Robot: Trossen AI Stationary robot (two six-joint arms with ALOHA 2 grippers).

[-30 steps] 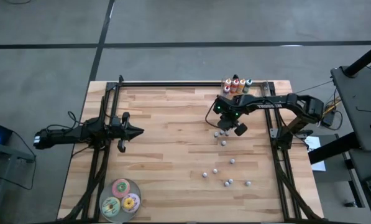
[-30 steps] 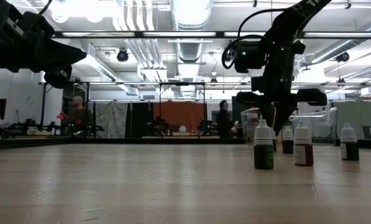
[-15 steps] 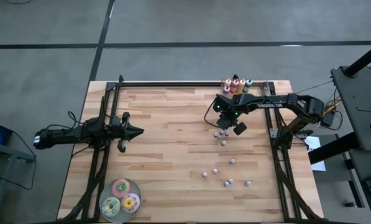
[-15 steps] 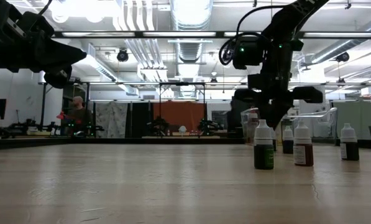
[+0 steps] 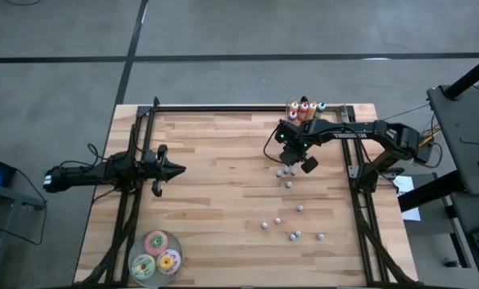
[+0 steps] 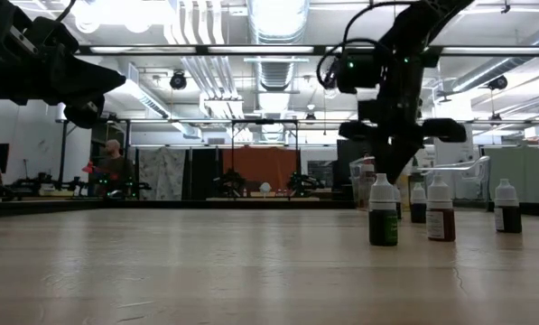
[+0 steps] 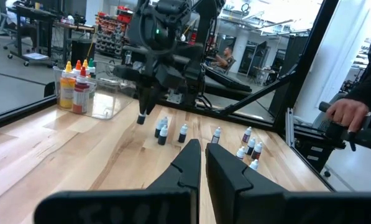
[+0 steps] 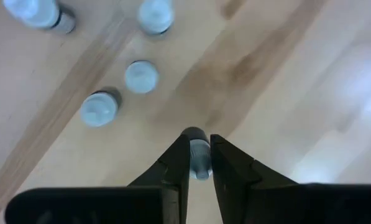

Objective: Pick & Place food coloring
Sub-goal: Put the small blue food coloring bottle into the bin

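The right end effector (image 8: 200, 163) is closed on one small food coloring bottle (image 8: 198, 157), whose pale cap shows pinched between the two dark fingers (image 8: 173, 163). In the wrist view it hangs above bare wood, with four other capped bottles (image 8: 140, 76) standing on the desk (image 5: 215, 201) nearby. From above, the right end effector (image 5: 291, 155) sits over the far right part of the desk, above a few loose bottles (image 5: 286, 171) and near a clear container (image 5: 305, 111) at the far edge that holds several bottles with red, orange, yellow and teal bodies. More loose bottles (image 5: 294, 235) stand scattered toward the near right of the desk. In the low view the right arm comes down from above behind a row of upright dark-bodied bottles (image 6: 384, 211).

The left end effector (image 5: 175, 169) waits over the left half of the desk, well apart from the bottles, its fingers (image 7: 186, 163) nearly together with nothing between them. Three flat round discs (image 5: 158, 255), pink, green and yellow, lie near the near left corner. A person's hand (image 7: 347, 113) shows beyond the desk's edge in the left wrist view.
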